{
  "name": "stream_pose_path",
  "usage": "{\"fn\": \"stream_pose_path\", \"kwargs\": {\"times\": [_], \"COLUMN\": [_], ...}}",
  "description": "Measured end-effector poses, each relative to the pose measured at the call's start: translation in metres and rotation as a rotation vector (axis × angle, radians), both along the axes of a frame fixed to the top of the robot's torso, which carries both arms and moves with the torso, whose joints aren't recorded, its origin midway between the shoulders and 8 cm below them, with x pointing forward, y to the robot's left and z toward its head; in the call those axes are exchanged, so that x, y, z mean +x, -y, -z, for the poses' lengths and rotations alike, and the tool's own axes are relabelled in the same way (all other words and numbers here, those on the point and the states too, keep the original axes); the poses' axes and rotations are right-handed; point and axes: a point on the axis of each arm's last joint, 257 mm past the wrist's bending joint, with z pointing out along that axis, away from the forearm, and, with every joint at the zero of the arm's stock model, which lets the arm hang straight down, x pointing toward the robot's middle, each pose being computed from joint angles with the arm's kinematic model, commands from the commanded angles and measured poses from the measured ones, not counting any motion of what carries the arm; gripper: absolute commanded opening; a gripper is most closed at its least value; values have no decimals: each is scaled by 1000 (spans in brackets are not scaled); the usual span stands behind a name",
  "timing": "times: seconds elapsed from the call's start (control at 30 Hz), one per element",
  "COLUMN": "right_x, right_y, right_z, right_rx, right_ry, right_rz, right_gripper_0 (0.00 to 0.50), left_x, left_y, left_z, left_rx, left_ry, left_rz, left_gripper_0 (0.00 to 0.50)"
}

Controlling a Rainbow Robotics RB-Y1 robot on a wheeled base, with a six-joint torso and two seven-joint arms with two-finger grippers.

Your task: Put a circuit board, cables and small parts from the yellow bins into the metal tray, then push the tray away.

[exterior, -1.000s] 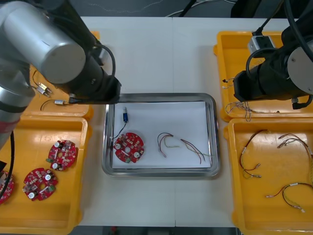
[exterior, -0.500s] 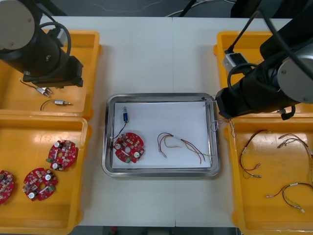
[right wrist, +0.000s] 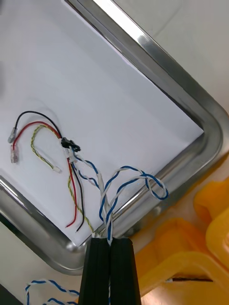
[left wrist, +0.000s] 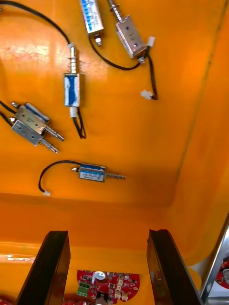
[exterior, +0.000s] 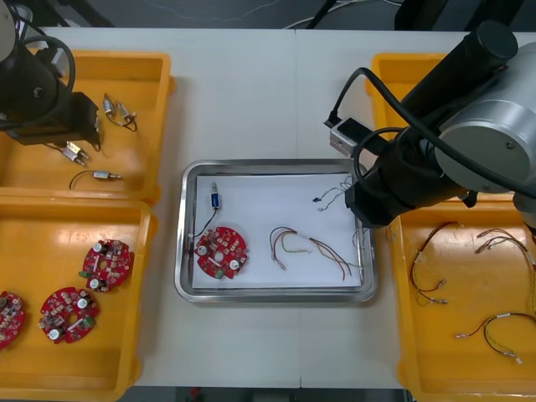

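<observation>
Right gripper (right wrist: 109, 242): the fingers are pressed together on the blue and white cable (right wrist: 106, 214), which hangs down from between them. The gripper hangs over the right rim of the metal tray (exterior: 276, 295), just beside the near right yellow bin (exterior: 469, 289).
Blue and white cable: it is twisted and loops once just past the fingertips. Its free end carries a small black plug (right wrist: 68, 141) over the tray's white inside. I cannot tell whether the plug touches the sheet.
Left gripper (left wrist: 107, 233): the fingers stand wide apart with nothing between them, over the far left yellow bin (exterior: 146, 79).
Writing: the small metal parts (left wrist: 91, 172) in that bin wear blue labels, but the print is too small to read.
Tray contents: a round red circuit board (exterior: 221, 251) lies at the near left. A blue-labelled metal part (exterior: 214, 201) lies just beyond it, with a thin black lead running toward the board. A red and yellow cable (right wrist: 34, 123) lies right of the middle.
Near left yellow bin (exterior: 126, 360): it holds three spare boards (exterior: 106, 265), lying apart from one another.
Near right bin: it holds loose cables (exterior: 494, 327), spread out.
In the way: in the front view the right arm (exterior: 469, 142) covers the tray's far right corner and much of the far right yellow bin (exterior: 389, 84).
Table (exterior: 260, 92): it is light, with the tray in the middle between the bins.
</observation>
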Motion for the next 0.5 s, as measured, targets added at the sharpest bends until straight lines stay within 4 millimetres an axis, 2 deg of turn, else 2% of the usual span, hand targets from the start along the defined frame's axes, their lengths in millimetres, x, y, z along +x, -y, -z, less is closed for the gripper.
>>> {"fn": "stream_pose_path", "kwargs": {"times": [0.1,0.27,0.5], "right_x": [8,21,40], "right_y": [-6,-25,-44], "right_z": [0,6,19], "right_rx": [2,-73,-115], "right_ry": [13,64,92], "right_rz": [-32,-216,-298], "right_gripper_0": [0,0,0], "left_x": [0,2,10], "left_y": [-7,-19,-31], "left_z": [4,11,23], "left_rx": [7,12,-28], "left_ry": [-9,-24,-28], "left_rz": [-22,-59,-112], "left_gripper_0": [476,475,475]}}
